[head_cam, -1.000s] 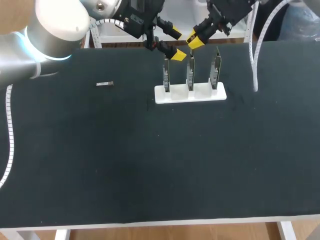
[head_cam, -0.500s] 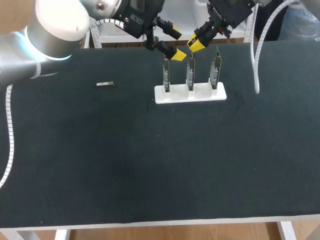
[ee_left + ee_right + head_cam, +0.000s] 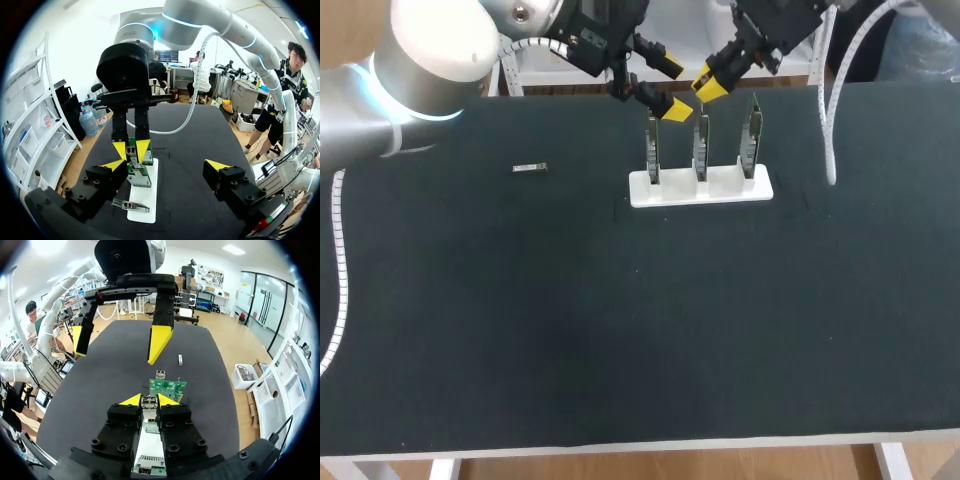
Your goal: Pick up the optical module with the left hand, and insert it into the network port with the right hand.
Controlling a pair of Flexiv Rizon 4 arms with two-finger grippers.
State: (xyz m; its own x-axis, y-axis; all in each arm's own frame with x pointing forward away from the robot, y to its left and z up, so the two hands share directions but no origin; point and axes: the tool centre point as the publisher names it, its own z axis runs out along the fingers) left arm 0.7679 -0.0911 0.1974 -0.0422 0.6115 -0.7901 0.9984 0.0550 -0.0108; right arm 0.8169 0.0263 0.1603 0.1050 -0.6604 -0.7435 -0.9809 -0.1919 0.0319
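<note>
Optical module (image 3: 529,168) lies flat, well left of the board stand (image 3: 665,190), long axis side to side. Left gripper (image 3: 667,88) hangs spread wide, empty; right gripper (image 3: 149,399) seemingly pinches a small part above the middle board.

The left arm (image 3: 430,50) and right arm (image 3: 210,22) are silver-grey with white rounded joints and glowing blue rings — white ribbed cables (image 3: 830,120) run alongside. The left gripper (image 3: 165,165) is black, screw-studded, yellow-tipped.

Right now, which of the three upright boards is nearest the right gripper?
The middle board of the white stand: the right gripper hangs just above its top edge.
</note>
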